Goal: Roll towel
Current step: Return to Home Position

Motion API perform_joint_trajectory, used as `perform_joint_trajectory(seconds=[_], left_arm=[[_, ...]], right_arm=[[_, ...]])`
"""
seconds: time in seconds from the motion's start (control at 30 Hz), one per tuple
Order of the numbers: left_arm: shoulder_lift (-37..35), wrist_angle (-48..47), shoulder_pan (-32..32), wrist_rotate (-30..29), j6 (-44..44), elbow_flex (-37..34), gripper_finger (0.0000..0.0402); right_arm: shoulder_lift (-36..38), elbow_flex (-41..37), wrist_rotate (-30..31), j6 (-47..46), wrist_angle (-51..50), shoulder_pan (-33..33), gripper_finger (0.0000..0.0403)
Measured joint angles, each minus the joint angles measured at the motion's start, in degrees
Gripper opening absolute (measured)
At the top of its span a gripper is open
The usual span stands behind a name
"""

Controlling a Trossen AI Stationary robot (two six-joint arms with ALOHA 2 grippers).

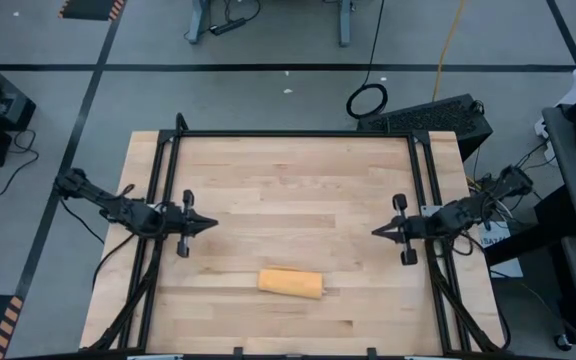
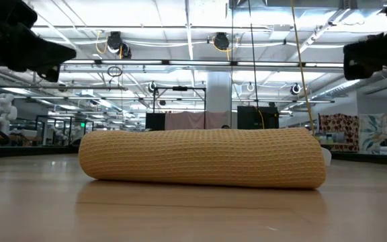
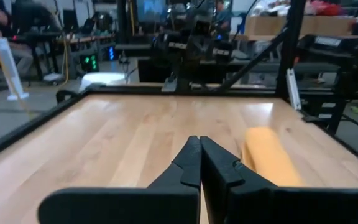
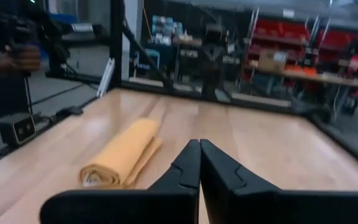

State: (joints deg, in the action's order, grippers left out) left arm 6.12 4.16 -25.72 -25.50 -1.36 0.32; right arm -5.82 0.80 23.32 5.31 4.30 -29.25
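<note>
The mustard-yellow towel (image 1: 290, 283) lies rolled into a short cylinder on the wooden table, near the near edge, its long side on the wood. It fills the low view (image 2: 202, 157) and shows in both wrist views (image 3: 267, 155) (image 4: 122, 154); a white tag shows at one end (image 2: 325, 156). My left gripper (image 1: 211, 224) is shut and empty above the table at the left. My right gripper (image 1: 376, 232) is shut and empty at the right. Both hang clear of the towel.
A black frame (image 1: 298, 133) runs along the table's far edge and down both sides. Bare wood lies between the two grippers and beyond the towel. A person's hand (image 4: 17, 57) shows in the room beyond the table.
</note>
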Motion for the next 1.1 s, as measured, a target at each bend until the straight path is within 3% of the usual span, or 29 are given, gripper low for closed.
perform_joint_trajectory(seconds=[0.2, 0.3, 0.5, 0.73, 1.1], left_arm=[[-3.46, -0.09, 0.77, 0.49, 4.64, -0.02, 0.0001], [-4.78, -0.20, 2.46, 1.49, 5.35, -0.02, 0.0001], [-6.04, -0.79, 8.60, 8.65, 5.02, -0.04, 0.0001], [-6.04, -1.98, 13.12, 16.64, 3.20, -0.04, 0.0001], [-4.86, -2.33, 19.06, 18.06, 3.84, -0.07, 0.0001]], right_arm=[[5.12, 0.00, -8.72, 3.77, 0.91, 2.62, 0.0000], [5.67, 0.00, -10.14, 3.95, 0.84, 4.85, 0.0000], [5.65, 0.00, -15.80, 3.37, 0.48, 9.60, 0.0000], [5.66, 0.02, -17.64, 0.79, -2.43, 12.56, 0.0000], [5.65, 0.02, -17.95, 2.74, -2.56, 18.27, 0.0000]])
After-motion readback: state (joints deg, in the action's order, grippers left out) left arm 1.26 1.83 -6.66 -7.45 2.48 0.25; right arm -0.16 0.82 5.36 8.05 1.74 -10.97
